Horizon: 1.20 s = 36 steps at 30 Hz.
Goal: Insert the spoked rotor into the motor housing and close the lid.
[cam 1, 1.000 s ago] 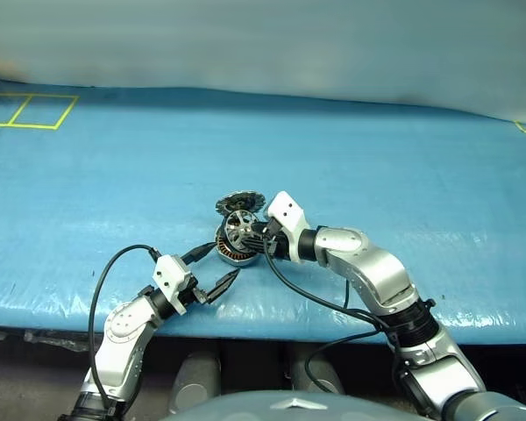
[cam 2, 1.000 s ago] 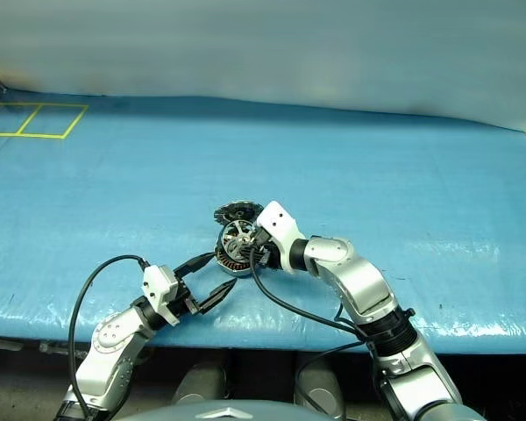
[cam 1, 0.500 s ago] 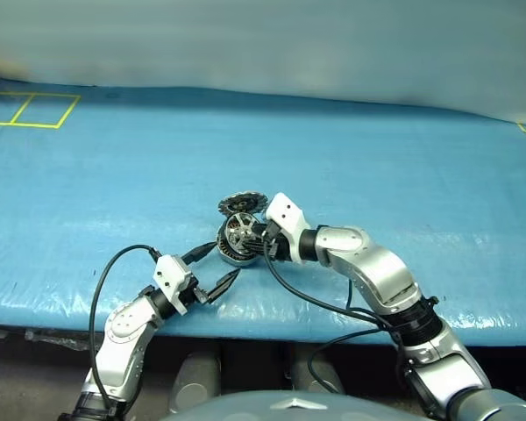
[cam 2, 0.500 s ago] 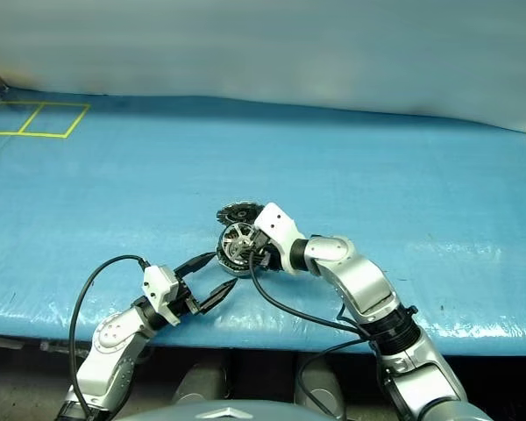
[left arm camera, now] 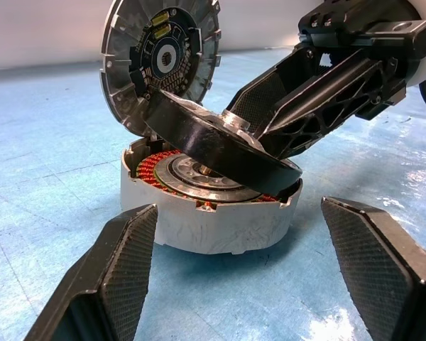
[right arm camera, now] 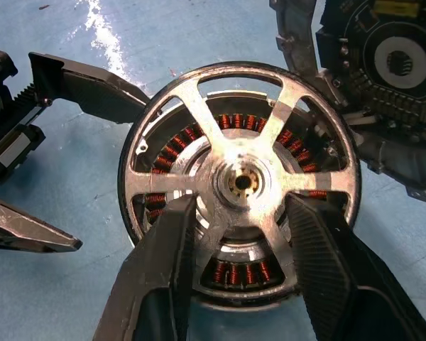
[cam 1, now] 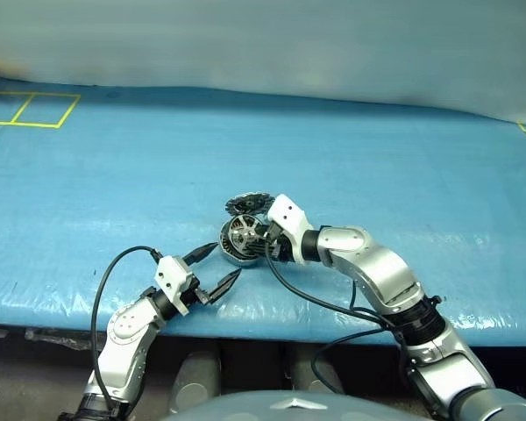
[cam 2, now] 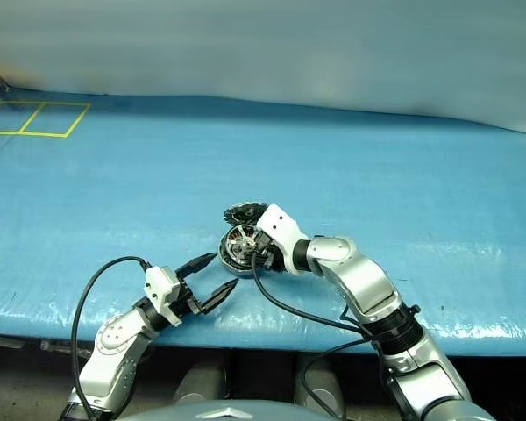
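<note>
A: Right gripper [right arm camera: 241, 234] status?
B: Fingers straddle the rotor [right arm camera: 241, 181] hub, wheel tilted over the housing [left arm camera: 209, 217]. Lid [left arm camera: 162, 60] leans at the housing's 12 o'clock.
A: Left gripper [cam 1: 217, 270]?
B: Spread, empty, at 7 o'clock.

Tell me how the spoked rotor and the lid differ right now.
The spoked rotor lies tilted on the motor housing, one edge raised, while the lid stands nearly upright behind it. The rotor is open between silver spokes; the lid is a solid disc with a notched rim. The right gripper straddles the rotor's hub; nothing grips the lid. Both are round metal.
</note>
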Each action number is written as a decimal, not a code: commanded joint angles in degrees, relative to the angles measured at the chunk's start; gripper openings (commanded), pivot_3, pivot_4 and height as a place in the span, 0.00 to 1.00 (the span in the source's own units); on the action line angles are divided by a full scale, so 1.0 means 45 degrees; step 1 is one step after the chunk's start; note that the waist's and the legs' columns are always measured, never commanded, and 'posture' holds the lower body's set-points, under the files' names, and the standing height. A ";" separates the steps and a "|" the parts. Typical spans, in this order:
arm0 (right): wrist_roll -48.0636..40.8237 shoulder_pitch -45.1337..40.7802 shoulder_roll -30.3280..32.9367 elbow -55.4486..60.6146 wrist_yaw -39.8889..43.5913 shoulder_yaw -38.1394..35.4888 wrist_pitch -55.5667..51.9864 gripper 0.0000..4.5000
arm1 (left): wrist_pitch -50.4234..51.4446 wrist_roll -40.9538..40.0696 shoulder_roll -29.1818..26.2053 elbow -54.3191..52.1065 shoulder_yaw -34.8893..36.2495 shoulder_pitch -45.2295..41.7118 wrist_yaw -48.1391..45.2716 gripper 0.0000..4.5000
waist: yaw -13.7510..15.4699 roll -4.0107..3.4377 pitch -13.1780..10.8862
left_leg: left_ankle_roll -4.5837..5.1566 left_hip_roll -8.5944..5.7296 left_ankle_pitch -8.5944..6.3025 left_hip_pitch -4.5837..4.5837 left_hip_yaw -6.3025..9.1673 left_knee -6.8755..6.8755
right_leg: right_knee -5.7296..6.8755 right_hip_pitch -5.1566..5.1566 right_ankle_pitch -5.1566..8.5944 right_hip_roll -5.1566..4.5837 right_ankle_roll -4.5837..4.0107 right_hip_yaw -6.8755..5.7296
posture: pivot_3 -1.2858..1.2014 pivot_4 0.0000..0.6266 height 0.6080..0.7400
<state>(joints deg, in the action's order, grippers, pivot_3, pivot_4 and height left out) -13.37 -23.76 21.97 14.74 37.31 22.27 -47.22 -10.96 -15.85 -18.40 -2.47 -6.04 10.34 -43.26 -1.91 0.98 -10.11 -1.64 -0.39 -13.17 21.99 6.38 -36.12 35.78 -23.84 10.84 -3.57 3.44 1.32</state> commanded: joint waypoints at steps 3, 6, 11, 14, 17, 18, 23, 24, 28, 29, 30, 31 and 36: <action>0.0100 -0.0128 -0.0048 0.0312 -0.0070 0.0008 -0.0035 0.82 | -0.0332 0.0073 0.0027 -0.0090 0.0036 0.0057 0.0030 0.89 | -0.0002 0.0000 0.0000 | 0.0000 0.0000 0.0000 0.0002 0.0002 0.0000 | 0.0000 -0.0002 0.0000 0.0000 0.0000 -0.0001 | 0.52 0.24 1.00; -0.0047 -0.0055 -0.0159 0.0455 -0.0075 -0.0161 -0.0009 0.82 | -0.0339 0.0065 0.0011 -0.0104 0.0047 0.0093 0.0046 0.89 | -0.0011 0.0000 0.0000 | 0.0000 0.0000 0.0000 0.0001 0.0001 0.0000 | 0.0001 -0.0002 0.0000 0.0000 0.0000 -0.0001 | 0.52 0.24 1.00; -0.0868 0.0227 -0.0468 0.1097 -0.0093 -0.1084 -0.0221 0.82 | -0.0366 0.0026 -0.0026 -0.0144 0.0116 0.0146 0.0076 0.89 | -0.0020 -0.0001 -0.0001 | 0.0000 0.0001 0.0000 0.0003 0.0002 0.0001 | 0.0001 -0.0005 0.0000 0.0001 0.0000 -0.0002 | 0.52 0.24 1.00; -0.1172 0.0472 -0.0358 0.1472 -0.0253 -0.1737 -0.0394 0.82 | -0.0382 0.0003 -0.0047 -0.0159 0.0164 0.0158 0.0091 0.89 | 0.0002 -0.0001 -0.0001 | 0.0000 0.0001 0.0000 0.0005 0.0002 0.0002 | 0.0001 -0.0005 0.0000 0.0000 0.0000 -0.0002 | 0.52 0.24 1.00; -0.1083 0.0877 -0.0040 0.1738 -0.0663 -0.2358 -0.0521 0.82 | -0.0404 -0.0013 -0.0076 -0.0164 0.0237 0.0177 0.0108 0.89 | 0.0035 -0.0001 -0.0001 | -0.0001 0.0000 -0.0001 0.0006 0.0004 0.0002 | -0.0002 -0.0005 0.0000 0.0000 0.0000 -0.0002 | 0.52 0.24 1.00; -0.0995 0.1034 0.0167 0.1811 -0.0779 -0.2532 -0.0535 0.73 | -0.0400 -0.0030 -0.0099 -0.0165 0.0280 0.0175 0.0106 0.89 | 0.0040 -0.0001 -0.0001 | -0.0001 0.0000 -0.0001 0.0007 0.0003 0.0002 | -0.0002 -0.0006 0.0000 0.0000 0.0000 -0.0002 | 0.52 0.24 1.00; 0.0125 0.1353 0.1414 0.1564 -0.1453 -0.2354 -0.0417 0.40 | -0.0378 -0.0067 -0.0188 -0.0112 0.0440 0.0101 0.0062 0.89 | 0.0060 0.0000 -0.0001 | -0.0004 0.0000 -0.0003 0.0009 0.0000 0.0001 | -0.0001 -0.0012 0.0001 -0.0001 -0.0001 -0.0002 | 0.52 0.24 1.00; 0.0269 0.1320 0.1455 0.1412 -0.1614 -0.2322 -0.0391 0.33 | -0.0379 -0.0065 -0.0194 -0.0093 0.0454 0.0085 0.0055 0.89 | 0.0034 0.0000 -0.0002 | -0.0004 0.0001 -0.0003 0.0009 0.0000 0.0002 | -0.0001 -0.0013 0.0002 0.0000 -0.0003 -0.0002 | 0.52 0.24 1.00; 0.1429 0.0530 0.0822 -0.0086 -0.2900 -0.1992 0.0284 0.03 | -0.0366 -0.0005 -0.0179 -0.0017 0.0416 -0.0050 0.0076 0.89 | -0.0019 0.0001 -0.0002 | -0.0004 0.0004 -0.0003 0.0007 -0.0007 0.0003 | 0.0001 -0.0015 0.0002 0.0001 -0.0003 -0.0001 | 0.52 0.24 1.00; 0.1544 0.0279 0.0532 -0.0463 -0.3076 -0.1985 0.0460 0.01 | -0.0364 0.0006 -0.0170 -0.0008 0.0397 -0.0078 0.0087 0.89 | -0.0036 0.0001 -0.0002 | -0.0004 0.0003 -0.0002 0.0008 -0.0010 0.0002 | 0.0001 -0.0016 0.0002 0.0001 -0.0003 0.0000 | 0.52 0.24 1.00; 0.1623 -0.0019 0.0212 -0.0933 -0.3218 -0.2025 0.0687 0.01 | -0.0364 0.0019 -0.0155 0.0003 0.0375 -0.0109 0.0100 0.89 | -0.0056 0.0001 -0.0002 | -0.0004 0.0003 -0.0002 0.0007 -0.0012 0.0002 | 0.0002 -0.0016 0.0002 0.0001 -0.0002 0.0001 | 0.52 0.24 1.00; 0.1745 -0.0354 -0.0054 -0.1441 -0.3319 -0.2040 0.0967 0.01 | -0.0367 0.0026 -0.0140 0.0006 0.0358 -0.0124 0.0111 0.89 | -0.0053 0.0000 -0.0003 | -0.0004 0.0004 -0.0002 0.0006 -0.0011 0.0002 | 0.0002 -0.0016 0.0001 0.0003 -0.0002 0.0000 | 0.52 0.24 1.00; 0.1539 -0.2068 -0.1218 -0.3572 -0.3162 -0.2530 0.2311 0.01 | -0.0431 0.0052 -0.0130 0.0034 0.0323 -0.0123 0.0130 0.89 | -0.0044 -0.0002 -0.0004 | -0.0004 0.0001 -0.0002 0.0008 -0.0002 0.0011 | -0.0002 -0.0011 0.0001 0.0004 -0.0004 -0.0002 | 0.52 0.24 1.00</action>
<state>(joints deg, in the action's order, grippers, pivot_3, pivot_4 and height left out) -5.61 -30.51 17.27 -0.12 22.59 12.81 -39.98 -11.80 -15.88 -19.16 -2.07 -4.62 9.95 -42.59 -2.11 0.97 -10.13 -1.66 -0.39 -13.18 22.03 6.36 -36.06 35.77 -23.89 10.85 -3.55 3.42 1.32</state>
